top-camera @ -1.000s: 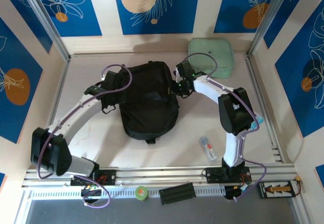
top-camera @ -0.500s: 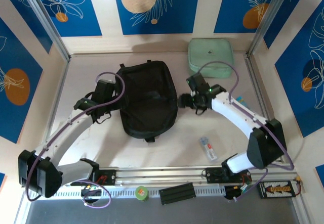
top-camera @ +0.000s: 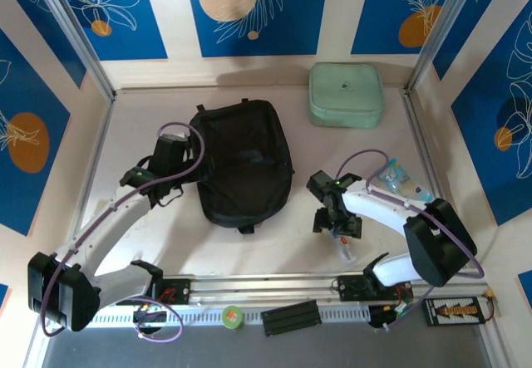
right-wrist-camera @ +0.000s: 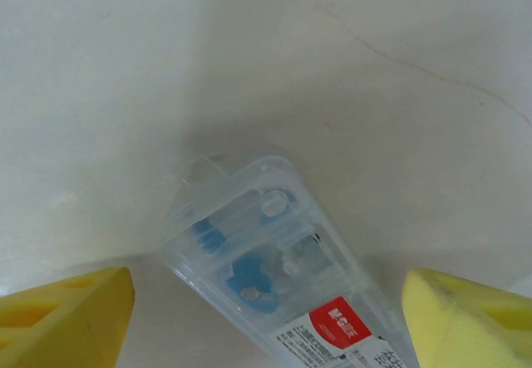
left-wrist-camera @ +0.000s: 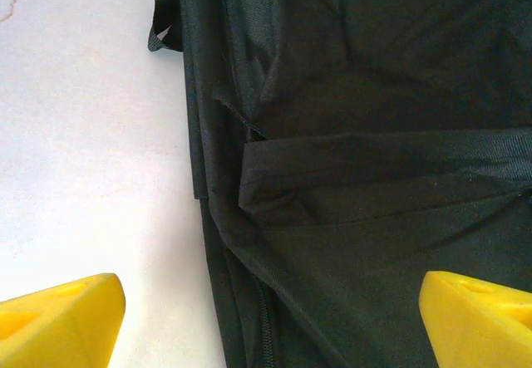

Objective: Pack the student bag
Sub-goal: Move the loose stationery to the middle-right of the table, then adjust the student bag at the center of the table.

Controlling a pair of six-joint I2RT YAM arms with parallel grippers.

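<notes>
Right wrist view showed the right claw (right-wrist-camera: 266,322) spread wide, its yellow pads (right-wrist-camera: 66,318) far apart and gripping nothing. It hovered over a small clear plastic case (right-wrist-camera: 274,277) with blue parts inside and a red label, which lay flat on the pale tabletop (right-wrist-camera: 166,69) between the pads, touching neither. From the left wrist, the left claw (left-wrist-camera: 266,318) was likewise open and empty, one pad above bare tabletop and the other above black fabric, straddling the left edge of the student bag (left-wrist-camera: 374,94), where a strap crossed the cloth. From above, the bag lay flat in the middle of the tabletop between the two arms, with the right claw off to its near right, apart from it. A mint-green zip case (top-camera: 346,94) sat by the far right corner, well apart from the bag, and a small clear packet (top-camera: 399,177) lay near the right wall.
</notes>
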